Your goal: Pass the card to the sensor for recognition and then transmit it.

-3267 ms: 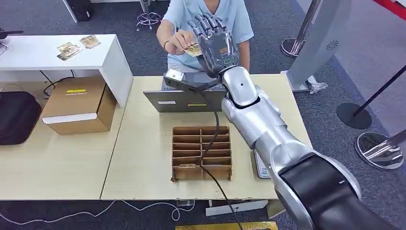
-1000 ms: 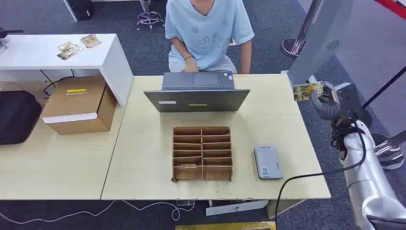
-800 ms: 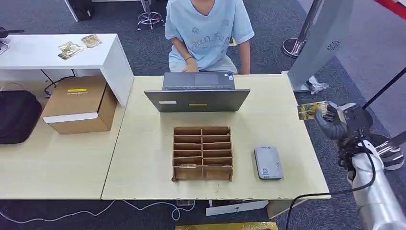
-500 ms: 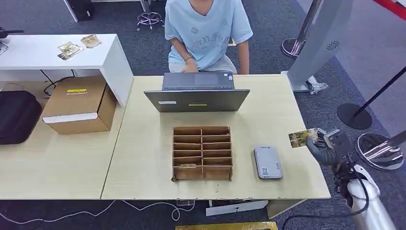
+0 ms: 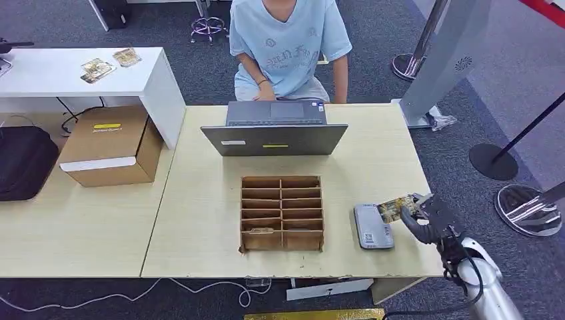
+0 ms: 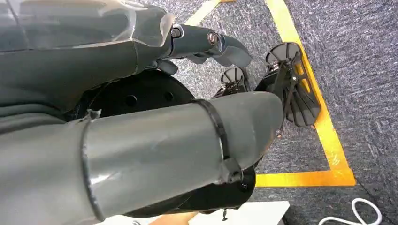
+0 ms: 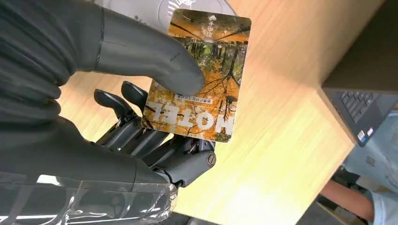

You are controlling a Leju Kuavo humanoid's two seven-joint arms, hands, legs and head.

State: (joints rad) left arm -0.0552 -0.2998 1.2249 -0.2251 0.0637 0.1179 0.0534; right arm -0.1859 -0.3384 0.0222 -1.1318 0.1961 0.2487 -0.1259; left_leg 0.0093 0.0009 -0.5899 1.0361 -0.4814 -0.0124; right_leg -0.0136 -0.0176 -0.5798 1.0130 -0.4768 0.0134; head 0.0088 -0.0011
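My right hand pinches the card between thumb and fingers, its long axis reaching out over the grey sensor on the table — free end toward the cardboard organizer. My thumb hides part of the print (autumn trees). My left hand holds nothing, fingers open and nearly straight.

— Where does my right hand sit?

— At the right edge of the pale wooden worktop, pinching the autumn-forest picture card over the flat grey rectangular sensor.

— And left of the sensor?

— The brown cardboard slotted organiser, mid-worktop. Behind it stands the grey open laptop, with a person seated beyond.

— Farther left?

— A brown cardboard box, below a white side table.
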